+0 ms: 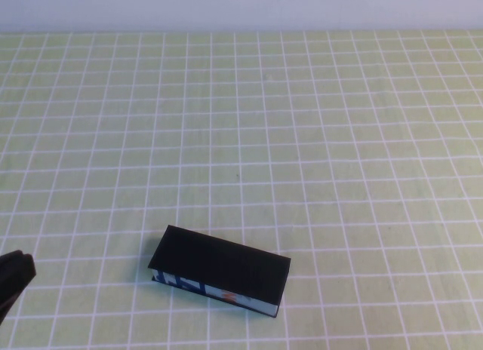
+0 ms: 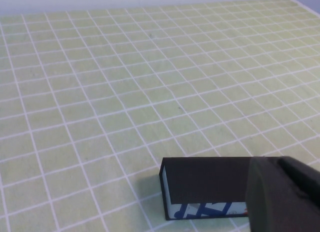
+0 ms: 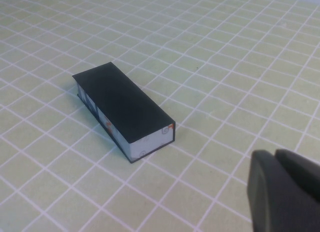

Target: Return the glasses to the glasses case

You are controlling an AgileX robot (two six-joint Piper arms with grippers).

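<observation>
The glasses case (image 1: 219, 268) is a matte black box with a blue-and-white printed side strip. It lies closed on the green checked cloth near the front middle. It also shows in the left wrist view (image 2: 205, 179) and the right wrist view (image 3: 122, 104). The glasses are not in view. My left gripper (image 1: 16, 274) sits at the front left edge, well left of the case, with its fingers (image 2: 282, 192) together and empty. My right gripper (image 3: 277, 187) is outside the high view; its fingers are together and empty.
The green cloth (image 1: 302, 139) with a white grid covers the whole table up to the pale back wall (image 1: 241, 7). Nothing else lies on it.
</observation>
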